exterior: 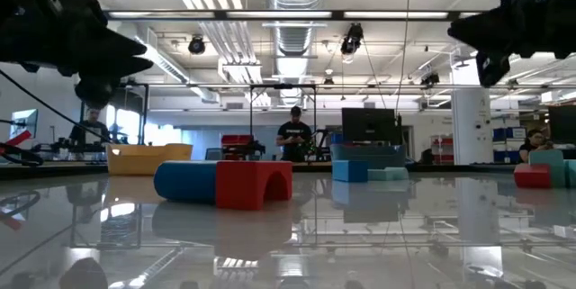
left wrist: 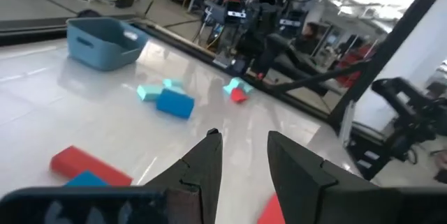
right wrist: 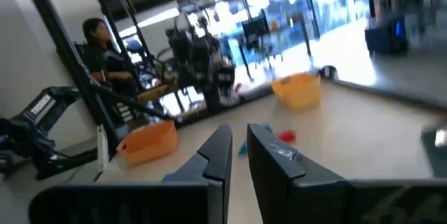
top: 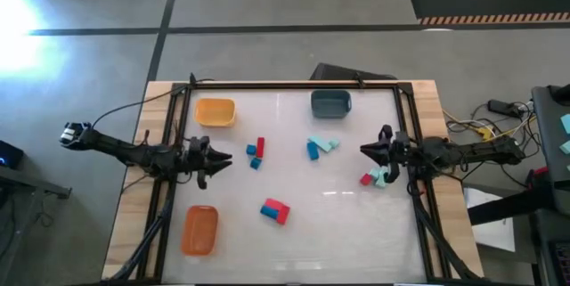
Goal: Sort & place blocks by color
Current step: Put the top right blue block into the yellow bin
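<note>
Small red, blue and mint blocks lie in loose groups on the white table. A group of one red and two blue blocks (top: 256, 152) is left of centre, and a blue and mint group (top: 321, 147) is right of centre. A red-and-blue pair (top: 274, 210) lies toward the near edge. A red and mint group (top: 378, 177) sits by the right arm. My left gripper (top: 227, 159) hovers level at the left side, open with nothing between its fingers (left wrist: 244, 161). My right gripper (top: 365, 150) hovers level at the right side, shut on nothing (right wrist: 239, 151).
A yellow tray (top: 214, 112) stands at the far left, an orange tray (top: 199, 230) at the near left and a teal-grey tray (top: 330, 102) at the far right. A dark frame (top: 294, 84) rims the table. People stand in the room beyond.
</note>
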You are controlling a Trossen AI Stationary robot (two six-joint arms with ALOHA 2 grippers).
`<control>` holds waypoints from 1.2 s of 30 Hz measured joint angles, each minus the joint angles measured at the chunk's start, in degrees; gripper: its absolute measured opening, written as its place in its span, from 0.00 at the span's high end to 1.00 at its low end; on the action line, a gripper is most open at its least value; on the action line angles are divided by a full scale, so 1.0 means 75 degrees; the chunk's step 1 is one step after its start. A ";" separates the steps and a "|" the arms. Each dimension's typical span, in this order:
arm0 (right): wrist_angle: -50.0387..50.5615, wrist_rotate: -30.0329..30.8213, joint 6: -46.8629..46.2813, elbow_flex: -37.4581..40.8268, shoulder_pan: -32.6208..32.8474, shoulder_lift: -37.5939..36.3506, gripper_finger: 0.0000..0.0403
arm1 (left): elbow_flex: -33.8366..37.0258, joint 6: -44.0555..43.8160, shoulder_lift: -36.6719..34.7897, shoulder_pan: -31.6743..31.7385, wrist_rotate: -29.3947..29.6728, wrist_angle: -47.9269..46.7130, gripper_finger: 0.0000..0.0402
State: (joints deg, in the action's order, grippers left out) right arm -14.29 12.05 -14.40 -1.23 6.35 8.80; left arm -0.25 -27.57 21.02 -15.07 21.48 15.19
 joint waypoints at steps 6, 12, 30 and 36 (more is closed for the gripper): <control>-0.2044 -0.0058 0.1540 -0.0003 0.0003 0.0102 0.91 | 0.0000 0.0171 -0.0009 0.0000 0.0115 0.1070 0.75; -0.3020 -0.0058 0.1193 -0.0006 0.0000 0.0102 0.91 | 0.0000 0.0170 0.0040 0.0001 0.0197 0.2835 0.75; -0.4287 0.0534 0.0978 -0.1214 0.0003 0.3006 0.91 | 0.0000 0.1340 0.0065 0.0002 0.1234 0.4312 0.75; -0.2859 0.1702 0.0882 -0.2700 0.0000 0.4293 0.91 | 0.0000 0.1331 0.0059 0.0000 0.1232 0.4323 0.75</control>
State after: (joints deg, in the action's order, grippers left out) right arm -35.73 24.82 -7.78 -21.49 6.35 41.00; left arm -0.25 -17.58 21.46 -15.07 30.72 47.62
